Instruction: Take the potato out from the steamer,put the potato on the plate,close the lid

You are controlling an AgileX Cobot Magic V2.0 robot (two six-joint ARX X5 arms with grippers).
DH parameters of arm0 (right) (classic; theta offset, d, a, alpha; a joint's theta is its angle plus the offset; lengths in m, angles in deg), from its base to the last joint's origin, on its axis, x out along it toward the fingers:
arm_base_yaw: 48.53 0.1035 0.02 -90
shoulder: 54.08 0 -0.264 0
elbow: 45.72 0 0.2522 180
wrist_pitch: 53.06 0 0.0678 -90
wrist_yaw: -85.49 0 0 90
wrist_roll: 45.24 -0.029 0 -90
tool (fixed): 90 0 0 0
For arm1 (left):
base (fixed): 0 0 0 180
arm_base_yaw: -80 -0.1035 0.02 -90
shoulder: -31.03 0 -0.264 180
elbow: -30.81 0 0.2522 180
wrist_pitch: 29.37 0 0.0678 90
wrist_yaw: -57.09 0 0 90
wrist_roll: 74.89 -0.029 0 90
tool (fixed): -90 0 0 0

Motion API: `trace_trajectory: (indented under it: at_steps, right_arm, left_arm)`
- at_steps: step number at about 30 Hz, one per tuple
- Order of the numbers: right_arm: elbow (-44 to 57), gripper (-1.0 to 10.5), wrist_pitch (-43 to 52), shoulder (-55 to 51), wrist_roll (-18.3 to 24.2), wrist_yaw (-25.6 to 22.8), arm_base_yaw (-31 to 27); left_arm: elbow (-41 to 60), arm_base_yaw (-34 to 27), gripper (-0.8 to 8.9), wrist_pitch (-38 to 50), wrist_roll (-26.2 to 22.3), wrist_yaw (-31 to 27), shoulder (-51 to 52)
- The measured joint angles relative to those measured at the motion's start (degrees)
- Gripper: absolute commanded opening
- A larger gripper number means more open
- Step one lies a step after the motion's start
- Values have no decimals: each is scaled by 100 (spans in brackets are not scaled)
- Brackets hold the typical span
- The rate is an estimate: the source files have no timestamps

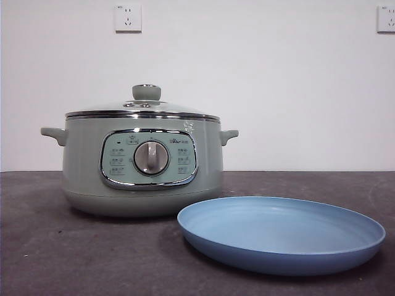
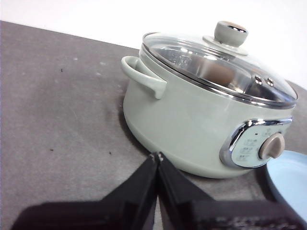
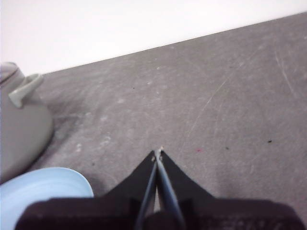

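Lid (image 1: 143, 106) sits closed on the steamer (image 1: 142, 163) beside the plate (image 1: 281, 234) in the front view, the left wrist view shows the potato (image 2: 217, 73) through the glass with the left gripper (image 2: 157, 156) pressed shut and empty, and the right wrist view shows the right gripper (image 3: 158, 153) likewise closed on nothing over the table (image 3: 216, 96).

Steamer (image 1: 142, 163) stands on the bench (image 1: 49, 246), left of centre in the front view, control panel facing the camera. Lid (image 1: 143, 110) sits closed on the steamer. Potato (image 2: 216, 73) lies inside the steamer, visible through the lid in the left wrist view. Plate (image 1: 281, 235) rests on the bench to the right of the steamer and nearer the camera, just beside its base; contact cannot be determined.
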Motion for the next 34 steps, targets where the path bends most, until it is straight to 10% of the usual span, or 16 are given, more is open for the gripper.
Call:
trace_trajectory:
  at_steps: [8, 18, 34]
  right_arm:
    - [-350, -12, 22, 66, -994, 461, 2]
    - [-1727, -12, -643, 1021, -1123, 1305, 2]
    - [-5069, -11, -3786, 3569, 1128, 3418, 264]
  left_arm:
    - [-562, 0, -8, -374, 603, 20, -2]
    - [-1932, 0, -8, -1521, 579, 378, -466]
    - [-4513, 2, -8, -3429, -1154, 1786, -2986]
